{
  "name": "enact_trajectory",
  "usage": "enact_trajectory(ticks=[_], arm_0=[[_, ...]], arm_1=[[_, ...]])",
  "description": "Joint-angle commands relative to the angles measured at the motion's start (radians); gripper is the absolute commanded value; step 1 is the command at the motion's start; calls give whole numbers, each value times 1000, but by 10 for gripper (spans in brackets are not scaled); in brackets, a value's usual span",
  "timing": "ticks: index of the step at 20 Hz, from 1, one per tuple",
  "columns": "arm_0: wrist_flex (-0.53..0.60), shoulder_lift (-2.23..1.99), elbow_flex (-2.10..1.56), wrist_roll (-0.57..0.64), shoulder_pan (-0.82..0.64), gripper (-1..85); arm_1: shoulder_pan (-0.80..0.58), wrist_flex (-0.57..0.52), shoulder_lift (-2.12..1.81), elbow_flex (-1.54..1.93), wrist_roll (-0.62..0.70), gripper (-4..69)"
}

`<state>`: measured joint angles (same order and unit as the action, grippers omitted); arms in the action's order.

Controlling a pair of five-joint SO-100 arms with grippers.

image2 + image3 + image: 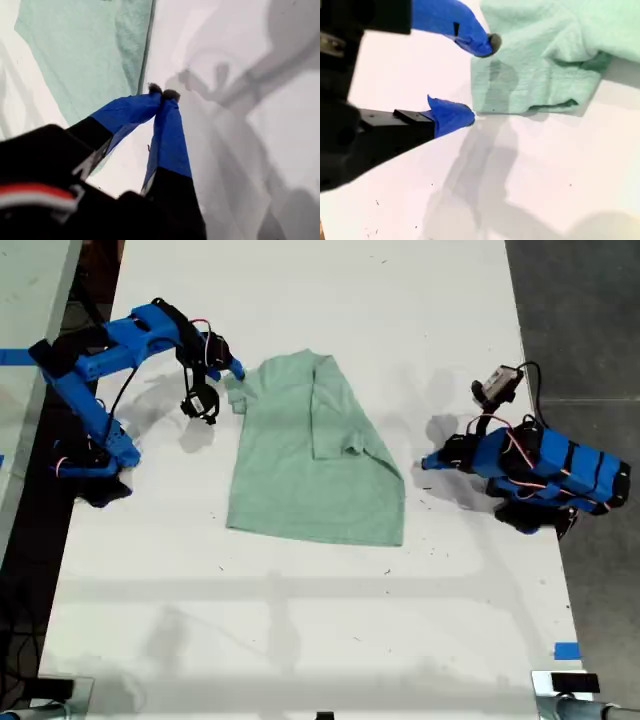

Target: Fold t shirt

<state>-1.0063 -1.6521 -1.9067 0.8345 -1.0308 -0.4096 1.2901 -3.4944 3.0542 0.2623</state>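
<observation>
The pale mint-green t shirt (300, 470) lies flat on the white table (300, 640), one side folded in over its middle. My second gripper (481, 80) is open, its fingertips just at the edge of a bunched sleeve of the t shirt (545, 55). It belongs to the arm at the exterior view's left (236, 378). My first gripper (162, 92) is shut on nothing and hovers over bare table. The t shirt (85, 55) lies a little beyond it. In the exterior view it (425, 463) sits off the shirt's right edge.
The table's right edge in the exterior view borders dark floor (590, 320). A blue tape strip (566, 650) marks the near right of the table. A second pale surface (30, 290) stands at the exterior view's far left.
</observation>
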Motion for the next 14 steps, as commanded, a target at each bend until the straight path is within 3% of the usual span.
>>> enact_trajectory(ticks=[1, 2, 4, 7, 11, 14], arm_0=[[-6, 163, 163, 3, 17, 104], [-110, 333, 295, -25, 17, 0], [-316, 604, 540, -55, 6, -1], [-328, 454, 574, -95, 69, -1], [-489, 360, 948, -117, 249, -1], [-439, 327, 963, -172, 394, -1]], arm_1=[[-5, -20, -12, 51, 21, 9], [-5, -20, -12, 51, 21, 9], [-5, -20, -12, 51, 21, 9], [-3, -18, -12, 51, 21, 9], [-2, -18, -12, 51, 20, 9], [-2, -18, -12, 51, 20, 9]])
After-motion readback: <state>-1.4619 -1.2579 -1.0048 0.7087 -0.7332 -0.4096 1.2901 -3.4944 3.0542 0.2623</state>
